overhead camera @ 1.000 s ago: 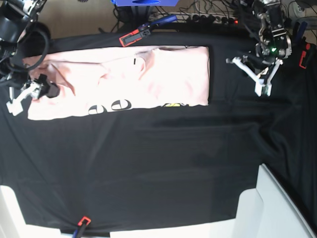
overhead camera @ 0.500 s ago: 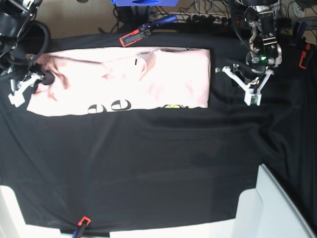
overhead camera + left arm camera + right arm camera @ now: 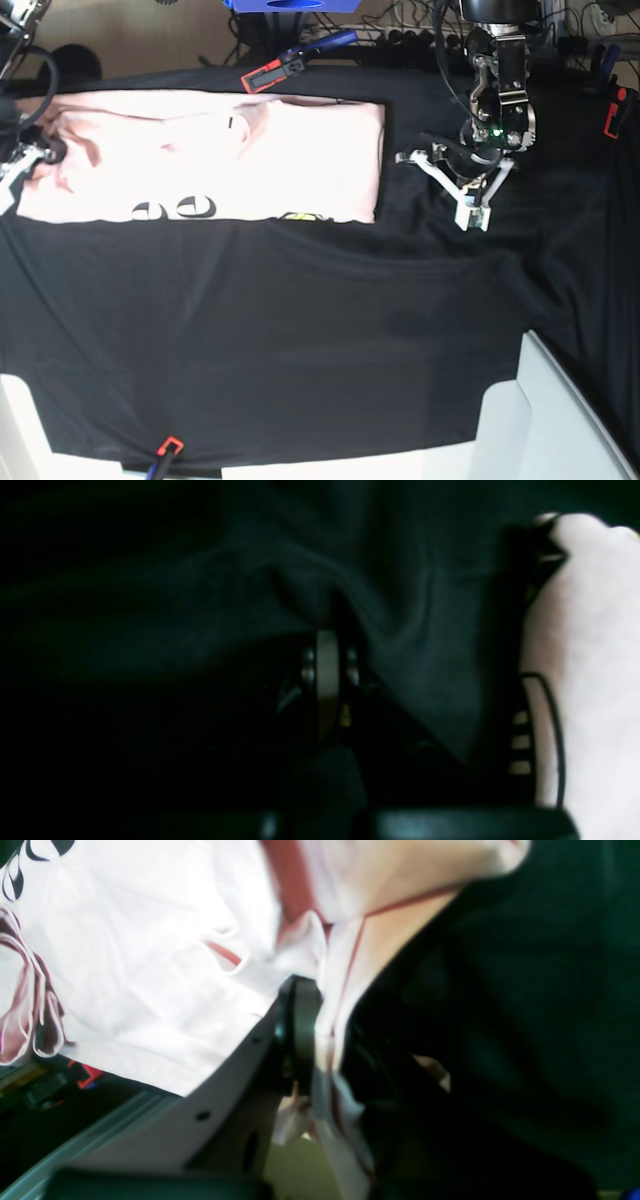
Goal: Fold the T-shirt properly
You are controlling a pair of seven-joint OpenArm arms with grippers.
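The pale pink T-shirt [image 3: 210, 155] lies folded into a long band across the upper left of the black cloth [image 3: 300, 330], with black lettering [image 3: 175, 208] showing along its near edge. My right gripper [image 3: 38, 160] is at the shirt's left end, shut on the fabric. The right wrist view shows pink cloth [image 3: 150, 965] pinched between the fingers [image 3: 300, 1030]. My left gripper [image 3: 462, 195] hovers just right of the shirt's right edge, over black cloth. In the left wrist view its fingers [image 3: 327, 680] are pressed together, and cloth folds [image 3: 400, 630] run up to the tip.
Red-and-black clamps sit at the table's back edge [image 3: 265, 75], the right edge [image 3: 613, 110] and the front edge [image 3: 168, 445]. A blue object [image 3: 290, 5] and cables [image 3: 420, 38] lie behind. White box corners stand at the front right [image 3: 560, 420] and front left [image 3: 15, 420].
My right gripper has closed on the shirt's left end and dragged the whole shirt leftward. The left arm has moved left and nearer, toward the shirt's right edge, staying shut.
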